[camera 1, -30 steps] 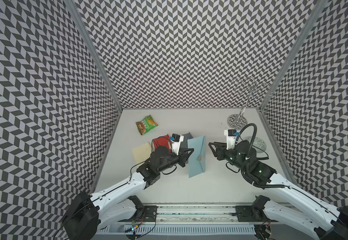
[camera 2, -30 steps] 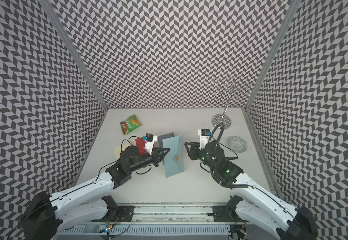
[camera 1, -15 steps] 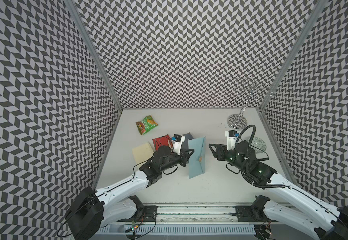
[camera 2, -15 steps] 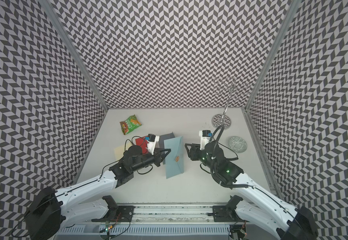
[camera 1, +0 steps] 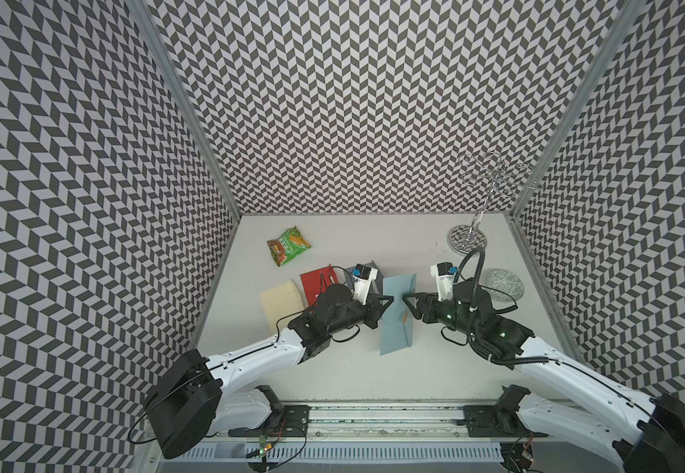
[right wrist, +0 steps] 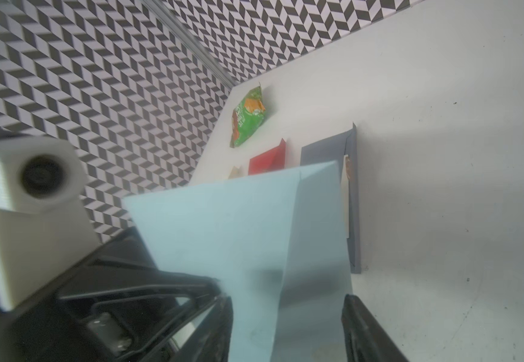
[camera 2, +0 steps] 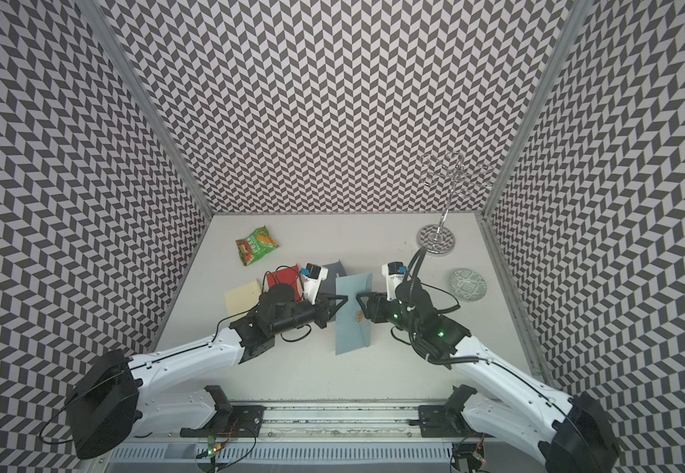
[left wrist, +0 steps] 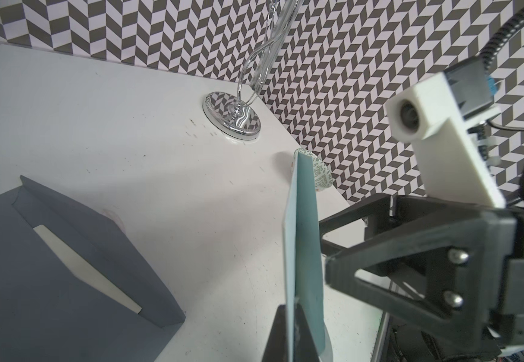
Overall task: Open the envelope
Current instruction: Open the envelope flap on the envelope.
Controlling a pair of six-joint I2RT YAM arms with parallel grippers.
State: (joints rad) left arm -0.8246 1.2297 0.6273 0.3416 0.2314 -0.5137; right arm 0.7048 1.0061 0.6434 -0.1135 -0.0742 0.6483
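1. We see the blue envelope (camera 1: pixel 397 327), a smooth pale paper rectangle, held upright on its edge over the middle of the white bench (camera 1: pixel 435 368). A small round brown seal (camera 1: pixel 404 315) sits on the face turned to the right arm. We cannot tell whether its lower edge touches the bench.
2. The left pincer (left wrist: pixel 289 332) is clenched on the blue envelope. In the left wrist view, its 2 matt black fingers (left wrist: pixel 274 337) pinch the thin sheet between them.
3. The right pincer (right wrist: pixel 289 329) is released. In the right wrist view, its 2 black fingers (right wrist: pixel 359 329) stand apart with a creased fold of the blue paper between them. We cannot tell whether either one touches it.
4. In both top views the 2 pincers face each other tip to tip, 1 on each side of the sheet.
5. 3 more flat envelopes lie by the left arm:
   - the grey envelope (left wrist: pixel 66 250), slate-coloured, with a slit showing a cream strip;
   - the red envelope (camera 1: pixel 315 282);
   - the cream envelope (camera 1: pixel 281 301).
6. A crinkled green snack bag (camera 1: pixel 289 245) lies toward the far left corner.
7. A chrome stand (camera 1: pixel 468 241) with a mirrored round base and looping wire arms rises at the far right. A round patterned dish (camera 1: pixel 504 284) lies near it.
8. Black-and-white chevron walls (camera 1: pixel 353 102) close in 3 sides.
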